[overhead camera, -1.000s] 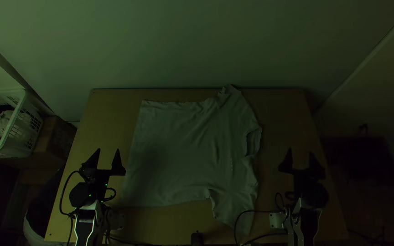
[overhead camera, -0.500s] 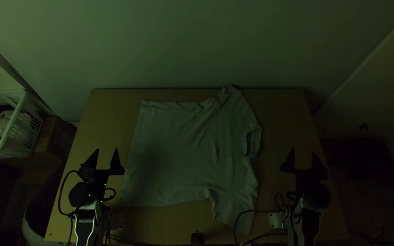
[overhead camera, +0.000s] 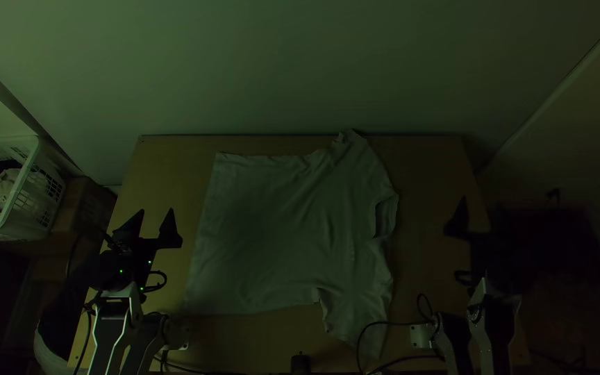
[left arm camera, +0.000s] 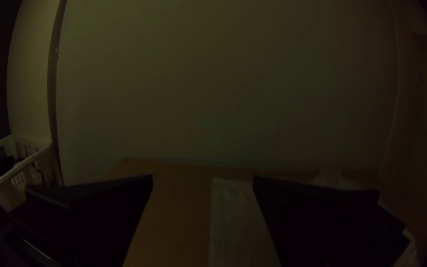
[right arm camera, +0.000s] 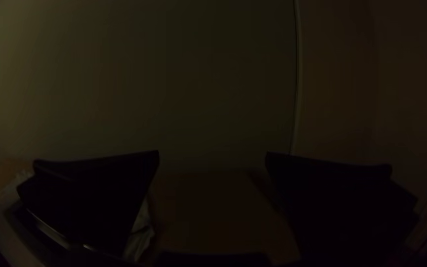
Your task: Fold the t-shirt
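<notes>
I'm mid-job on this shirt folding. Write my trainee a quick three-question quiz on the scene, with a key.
1. Multiple choice: how does the pale cloth t-shirt lie on the light wooden table?
A) Rolled into a tube
B) Spread out
C) Folded into a small square

2. True or false: the left gripper and the right gripper, each with two wide flat black fingers, are both open.

3. Fill in the blank: the white plastic basket with slotted sides stands beyond the table's edge on the ____ arm's side.

Key: 1. B; 2. True; 3. left
</notes>
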### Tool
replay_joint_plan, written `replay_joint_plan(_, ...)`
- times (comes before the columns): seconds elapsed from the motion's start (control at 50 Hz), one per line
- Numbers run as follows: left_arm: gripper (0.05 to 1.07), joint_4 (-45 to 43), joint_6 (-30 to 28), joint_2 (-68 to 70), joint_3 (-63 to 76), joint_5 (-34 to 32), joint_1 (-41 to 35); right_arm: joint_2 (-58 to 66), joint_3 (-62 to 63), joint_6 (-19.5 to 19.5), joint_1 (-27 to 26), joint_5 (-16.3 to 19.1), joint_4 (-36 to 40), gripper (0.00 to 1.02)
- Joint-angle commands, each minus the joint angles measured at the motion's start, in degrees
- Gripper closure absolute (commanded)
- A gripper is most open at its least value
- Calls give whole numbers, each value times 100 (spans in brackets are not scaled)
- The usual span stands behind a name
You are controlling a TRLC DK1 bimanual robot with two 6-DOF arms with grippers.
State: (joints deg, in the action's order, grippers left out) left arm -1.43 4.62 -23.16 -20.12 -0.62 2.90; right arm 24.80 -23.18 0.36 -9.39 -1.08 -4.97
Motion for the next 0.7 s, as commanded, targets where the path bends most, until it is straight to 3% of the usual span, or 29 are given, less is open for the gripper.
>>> replay_joint_plan(0.0, 10, -112, 206, -576, -792, -52, -26, 640, -644, -45, 33, -24, -92, 4)
replay_joint_plan(0.3, 10, 512, 267, -2325, -2769, -96, -246, 1739, -1813, -54, 157, -6, 14, 4)
replay_joint_plan(0.68, 10, 899, 162, -3687, -4193, -113, -624, 3154, -3210, -45, 622, -6, 532, 4)
